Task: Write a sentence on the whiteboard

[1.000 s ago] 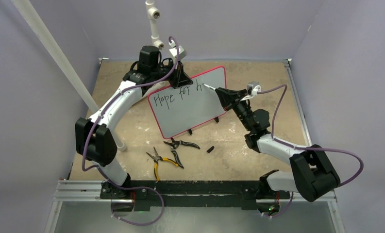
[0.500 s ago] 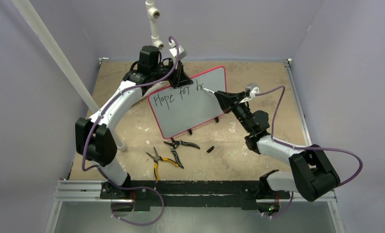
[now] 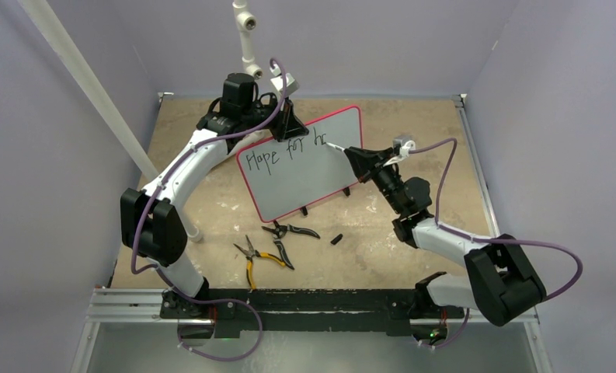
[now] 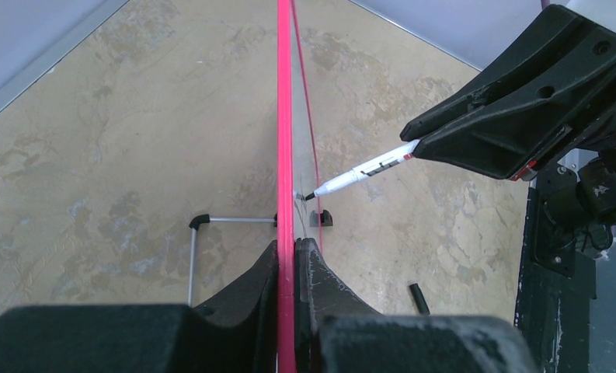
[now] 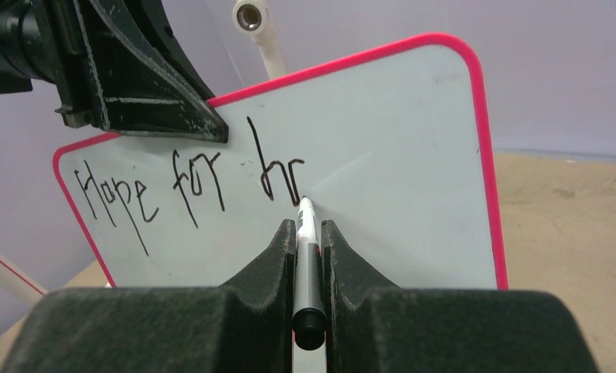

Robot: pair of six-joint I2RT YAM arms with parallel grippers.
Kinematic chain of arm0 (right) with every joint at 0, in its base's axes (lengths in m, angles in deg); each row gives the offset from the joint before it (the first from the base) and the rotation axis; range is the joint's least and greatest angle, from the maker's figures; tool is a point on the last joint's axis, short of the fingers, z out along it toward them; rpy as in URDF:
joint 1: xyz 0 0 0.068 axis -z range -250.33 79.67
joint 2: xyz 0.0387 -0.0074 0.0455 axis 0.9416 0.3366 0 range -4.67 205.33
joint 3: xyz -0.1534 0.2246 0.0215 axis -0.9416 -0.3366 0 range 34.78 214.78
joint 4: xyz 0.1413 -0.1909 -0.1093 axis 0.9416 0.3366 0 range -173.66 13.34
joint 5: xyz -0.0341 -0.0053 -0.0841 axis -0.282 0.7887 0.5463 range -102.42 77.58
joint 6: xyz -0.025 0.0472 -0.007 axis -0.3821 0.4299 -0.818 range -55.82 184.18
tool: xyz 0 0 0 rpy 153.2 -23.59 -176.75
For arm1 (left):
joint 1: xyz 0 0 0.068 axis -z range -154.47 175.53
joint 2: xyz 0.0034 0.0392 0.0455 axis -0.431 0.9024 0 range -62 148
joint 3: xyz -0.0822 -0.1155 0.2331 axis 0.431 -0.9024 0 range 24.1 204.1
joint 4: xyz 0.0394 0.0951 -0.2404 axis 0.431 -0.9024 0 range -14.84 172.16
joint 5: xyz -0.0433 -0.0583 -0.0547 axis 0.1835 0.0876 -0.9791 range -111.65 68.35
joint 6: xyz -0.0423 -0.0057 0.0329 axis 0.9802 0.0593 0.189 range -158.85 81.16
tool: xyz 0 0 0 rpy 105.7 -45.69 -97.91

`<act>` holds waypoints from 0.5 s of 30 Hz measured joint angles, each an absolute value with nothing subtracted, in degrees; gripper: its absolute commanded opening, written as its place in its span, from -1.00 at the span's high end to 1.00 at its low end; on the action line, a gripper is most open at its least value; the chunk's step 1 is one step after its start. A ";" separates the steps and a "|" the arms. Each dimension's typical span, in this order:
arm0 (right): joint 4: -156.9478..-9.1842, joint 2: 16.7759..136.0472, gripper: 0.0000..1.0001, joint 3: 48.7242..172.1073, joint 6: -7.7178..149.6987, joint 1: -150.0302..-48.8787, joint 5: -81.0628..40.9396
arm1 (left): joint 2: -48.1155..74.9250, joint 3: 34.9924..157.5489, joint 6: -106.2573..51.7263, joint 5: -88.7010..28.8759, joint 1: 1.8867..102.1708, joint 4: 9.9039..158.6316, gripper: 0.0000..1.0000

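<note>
The whiteboard (image 3: pixel 308 175) with its red-pink frame stands tilted at the table's middle. My left gripper (image 3: pixel 289 124) is shut on its top edge (image 4: pixel 285 194), holding it. My right gripper (image 3: pixel 351 153) is shut on a white marker (image 5: pixel 308 233), whose tip touches the board's face (image 5: pixel 382 194) just right of the writing. The sentence (image 5: pixel 188 183) reads "Hope for h" plus a started letter, in black. The marker (image 4: pixel 359 171) also shows in the left wrist view, its tip against the board.
Two pliers (image 3: pixel 262 256) (image 3: pixel 289 231) lie on the table in front of the board. A small black marker cap (image 3: pixel 336 238) lies to their right. A white pipe (image 3: pixel 246 35) stands at the back wall.
The right gripper moved the marker tip a little right and down along the board, adding a stroke after the "h". The left arm and board have not moved.
</note>
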State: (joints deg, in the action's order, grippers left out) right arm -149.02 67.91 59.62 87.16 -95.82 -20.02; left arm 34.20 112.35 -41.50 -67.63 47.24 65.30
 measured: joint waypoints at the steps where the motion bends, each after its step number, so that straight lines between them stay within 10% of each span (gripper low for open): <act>1: -148.76 67.91 1.00 59.95 87.11 -95.82 -19.86 | 34.20 112.35 -41.48 -67.58 47.24 65.30 1.00; 15: -148.81 67.91 1.00 62.33 86.66 -95.82 -19.21 | 34.20 112.33 -41.48 -67.52 47.24 65.30 1.00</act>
